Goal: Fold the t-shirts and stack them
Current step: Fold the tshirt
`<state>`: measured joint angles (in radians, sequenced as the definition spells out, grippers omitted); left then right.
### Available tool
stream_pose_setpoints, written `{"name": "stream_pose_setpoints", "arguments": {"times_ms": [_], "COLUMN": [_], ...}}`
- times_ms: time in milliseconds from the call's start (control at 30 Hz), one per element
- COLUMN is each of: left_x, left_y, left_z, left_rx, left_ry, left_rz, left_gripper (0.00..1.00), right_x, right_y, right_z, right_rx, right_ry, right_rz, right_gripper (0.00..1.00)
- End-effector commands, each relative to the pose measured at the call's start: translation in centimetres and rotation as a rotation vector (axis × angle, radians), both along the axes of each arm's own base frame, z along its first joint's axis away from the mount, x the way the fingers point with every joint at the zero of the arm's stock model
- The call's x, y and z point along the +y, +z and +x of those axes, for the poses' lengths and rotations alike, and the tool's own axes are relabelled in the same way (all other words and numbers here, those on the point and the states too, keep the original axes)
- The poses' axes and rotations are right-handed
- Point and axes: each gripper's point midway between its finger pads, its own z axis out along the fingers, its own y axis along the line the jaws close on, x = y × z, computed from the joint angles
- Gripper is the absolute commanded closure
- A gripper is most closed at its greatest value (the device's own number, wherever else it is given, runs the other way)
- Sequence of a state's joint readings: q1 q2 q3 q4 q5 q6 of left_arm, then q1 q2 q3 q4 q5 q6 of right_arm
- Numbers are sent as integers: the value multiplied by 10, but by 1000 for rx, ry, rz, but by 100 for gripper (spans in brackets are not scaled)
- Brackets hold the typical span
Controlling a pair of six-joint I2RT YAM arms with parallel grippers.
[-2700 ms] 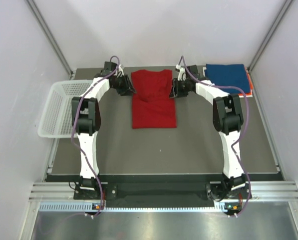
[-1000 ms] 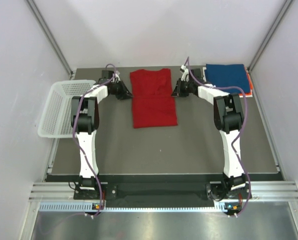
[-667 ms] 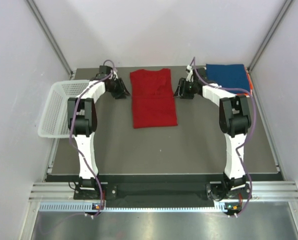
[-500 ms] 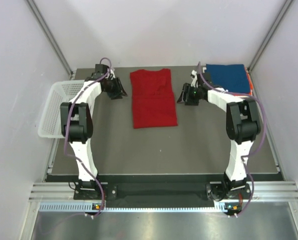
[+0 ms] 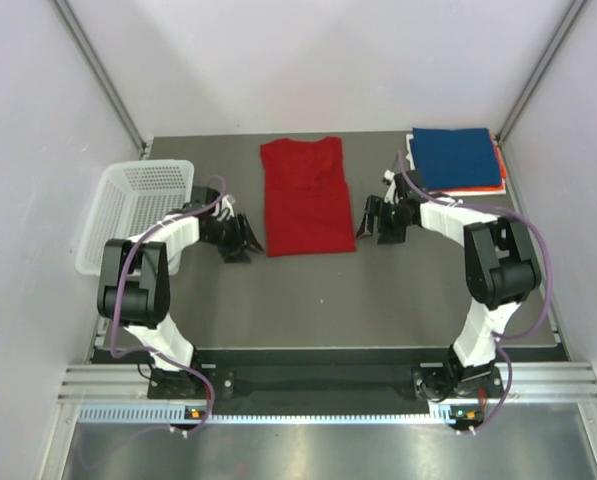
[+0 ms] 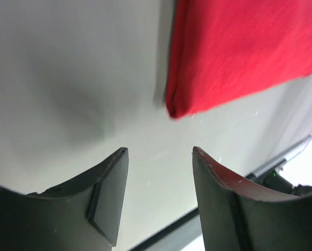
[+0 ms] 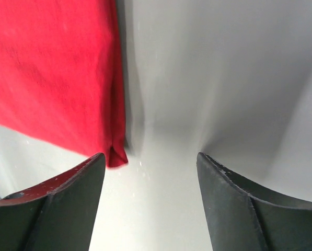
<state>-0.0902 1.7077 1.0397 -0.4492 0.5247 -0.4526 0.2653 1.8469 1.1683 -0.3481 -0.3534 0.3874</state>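
Left end effector (image 6: pixel 159 152) beside red t-shirt (image 6: pixel 239 47), lengthwise near-to-far

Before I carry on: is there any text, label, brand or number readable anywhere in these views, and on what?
None: no readable text in any view.
Red t-shirt: plain, no print or tag showing.
Dark blue t-shirt: plain.
Basket: no label.
Left end effector and right end effector: unmarked.
Rail at the arm bases: tiny marks, too small to read.
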Motion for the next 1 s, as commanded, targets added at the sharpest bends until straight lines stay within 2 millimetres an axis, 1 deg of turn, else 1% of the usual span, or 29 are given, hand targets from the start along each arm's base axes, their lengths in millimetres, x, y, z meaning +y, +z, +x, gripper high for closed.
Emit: {"name": "stream_pose_setpoints", "arguments": {"times_ms": [0, 33, 133, 233, 267, 333, 400, 433, 467, 500, 533, 600, 633, 667, 733, 867, 967], "left_x": [-16, -16, -20, -23, -24, -27, -29, -31, -31, -32, -31, -30, -29, -28, -27, -26, -27], "left_y": [25, 20, 17, 15, 12, 13, 9, 7, 4, -2, -7, -12, -16, -19, -20, -19, -25], "left_z": [7, 4, -2, -5, -9, -11, -17, -21, -23, -26, -27, -26, -26, -24, -19, -9, -9], "left_rx": [-113, -101, -86, -74, -51, -49, -36, -31, -28, -20, -10, -5, 6, 10, 7, -15, -7], "left_ry": [-15, -11, -5, -10, -12, -34, -46, -52, -48, -43, -34, -23, -19, -5, 8, 61, 54], "left_rz": [-93, -93, -121, -123, -121, -105, -80, -70, -62, -62, -58, -51, -48, -39, -32, -32, -31], "left_gripper": [43, 42, 41, 41, 41, 41, 41, 41, 41, 41, 41, 41, 41, 41, 41, 41, 41], "right_x": [8, 8, 9, 11, 11, 14, 16, 18, 20, 26, 32, 39, 46, 50, 58, 57, 56], "right_y": [21, 22, 21, 12, 11, 5, 5, 7, 6, 9, 10, 9, 4, 5, 4, 1, -6], "right_z": [-8, -9, -14, -18, -16, -18, -18, -17, -21, -16, -18, -18, -22, -22, -26, -31, -34], "right_rx": [-40, -40, -37, -20, -16, 11, 9, -2, 10, -21, -15, -13, -1, -1, 8, 1, 11], "right_ry": [12, 6, 0, 0, 0, 9, 5, 4, -5, -1, 2, 16, 32, 39, 44, 32, 36], "right_rz": [28, 30, 38, 44, 47, 55, 65, 74, 89, 112, 133, 140, 127, 127, 127, 107, 104], "right_gripper": [29, 27, 25, 24, 24, 24, 23, 23, 23, 23, 23, 24, 24, 24, 24, 24, 25]}}
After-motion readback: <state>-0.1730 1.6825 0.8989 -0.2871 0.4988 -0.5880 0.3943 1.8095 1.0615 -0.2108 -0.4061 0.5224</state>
